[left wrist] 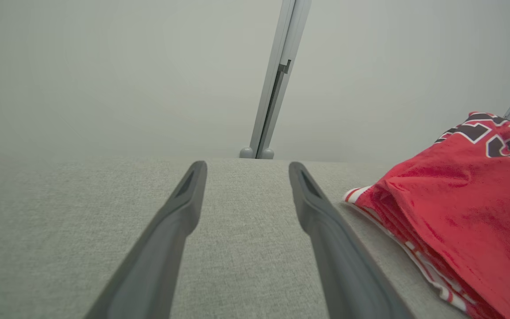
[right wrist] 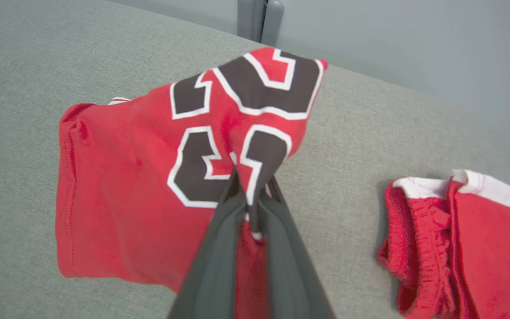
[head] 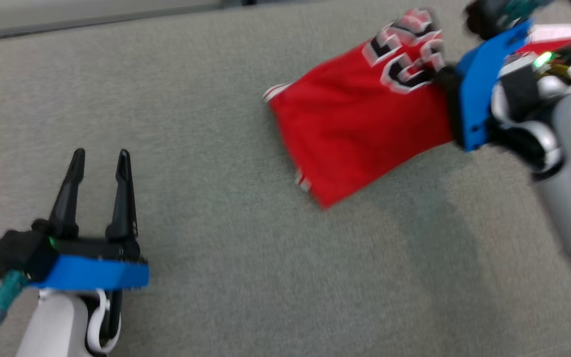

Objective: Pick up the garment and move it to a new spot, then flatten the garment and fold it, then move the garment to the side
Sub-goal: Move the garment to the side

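The garment (head: 360,124) is a folded red jersey with black, white-edged numbers, lying at the upper right of the grey cloth surface. My right gripper (head: 441,74) reaches in from the right and is shut on its numbered edge. In the right wrist view the fingers (right wrist: 219,248) pinch a raised fold of the garment (right wrist: 140,177) between the numbers. The pinched end is pulled up, while the far end looks to rest on the surface. My left gripper (head: 101,153) stands open at the lower left, holding nothing and well clear of the garment (left wrist: 458,208), which lies to the right of that gripper (left wrist: 246,167).
A second red piece of clothing with a white waistband (right wrist: 458,248) lies bunched to the right of the jersey, partly behind my right wrist (head: 558,34). The surface's far edge (head: 92,22) runs along the top. A grey upright post (left wrist: 277,88) stands behind it.
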